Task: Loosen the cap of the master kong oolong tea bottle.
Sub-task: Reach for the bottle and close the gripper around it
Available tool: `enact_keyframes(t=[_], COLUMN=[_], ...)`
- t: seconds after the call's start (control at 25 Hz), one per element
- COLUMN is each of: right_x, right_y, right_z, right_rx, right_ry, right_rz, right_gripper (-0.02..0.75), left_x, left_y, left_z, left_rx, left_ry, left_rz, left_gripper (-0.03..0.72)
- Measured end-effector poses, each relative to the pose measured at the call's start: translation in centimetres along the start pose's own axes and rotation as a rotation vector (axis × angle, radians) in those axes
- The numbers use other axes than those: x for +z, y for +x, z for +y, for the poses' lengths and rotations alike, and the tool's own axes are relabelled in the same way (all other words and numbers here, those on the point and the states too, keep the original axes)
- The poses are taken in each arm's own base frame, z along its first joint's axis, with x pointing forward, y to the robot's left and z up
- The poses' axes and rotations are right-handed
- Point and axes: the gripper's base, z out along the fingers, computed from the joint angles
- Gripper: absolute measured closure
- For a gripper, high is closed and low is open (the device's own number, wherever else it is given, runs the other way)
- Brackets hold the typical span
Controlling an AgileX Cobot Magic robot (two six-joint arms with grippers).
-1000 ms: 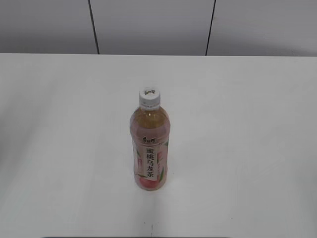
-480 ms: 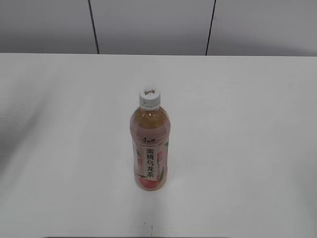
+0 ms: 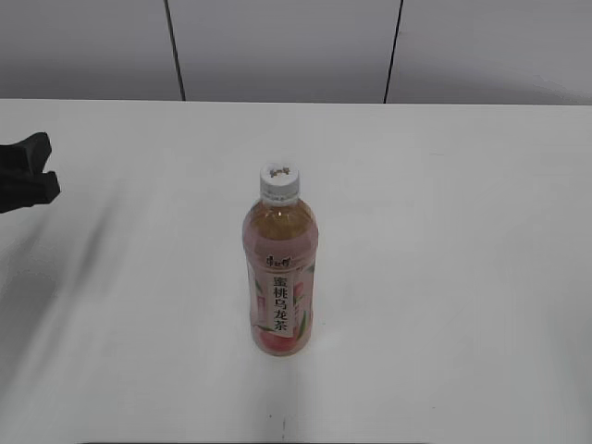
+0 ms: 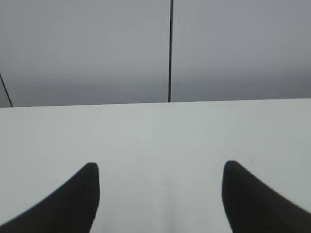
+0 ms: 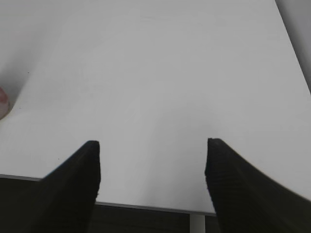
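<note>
The master kong oolong tea bottle (image 3: 280, 277) stands upright in the middle of the white table, its pink-and-white label facing the camera. Its white cap (image 3: 278, 181) sits on top, untouched. My left gripper (image 3: 48, 166) reaches in at the far left edge of the exterior view, well away from the bottle. Its left wrist view shows the left gripper (image 4: 160, 167) open over bare table. My right gripper (image 5: 153, 143) is open too, above the table's near edge, and does not show in the exterior view. A pink sliver of the bottle (image 5: 2, 103) shows at that view's left edge.
The white table (image 3: 444, 277) stretches wide on all sides of the bottle. Grey wall panels (image 3: 277, 46) with dark seams stand behind its far edge. The table's near edge (image 5: 146, 206) runs under my right gripper.
My left gripper's black fingers have come into the exterior view from the left edge, where only a shadow showed before. The bottle has not moved.
</note>
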Motion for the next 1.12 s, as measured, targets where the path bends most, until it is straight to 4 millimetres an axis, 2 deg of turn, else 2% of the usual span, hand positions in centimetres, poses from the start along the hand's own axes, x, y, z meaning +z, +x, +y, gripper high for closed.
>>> enact_keyframes(t=[0.2, 0.52, 0.8, 1.12], right_x=[0.0, 0.0, 0.0, 0.0], right_y=[0.0, 0.0, 0.0, 0.0], right_z=[0.0, 0.0, 0.0, 0.0], right_rx=[0.000, 0.000, 0.000, 0.000], right_ry=[0.000, 0.000, 0.000, 0.000], right_rz=[0.000, 0.000, 0.000, 0.000], right_gripper=[0.225, 0.225, 0.225, 0.225], left_x=[-0.6, 0.2, 0.2, -0.3], left_y=[1.6, 4.0, 4.2, 4.3], left_z=[-0.2, -0.6, -1.0, -3.2], left_rx=[0.003, 0.014, 0.018, 0.113], left_ry=[0.033, 0.071, 0.116, 0.362], left_rz=[-0.066, -0.008, -0.004, -0.009], left_gripper=[0.205, 0.205, 0.205, 0.203])
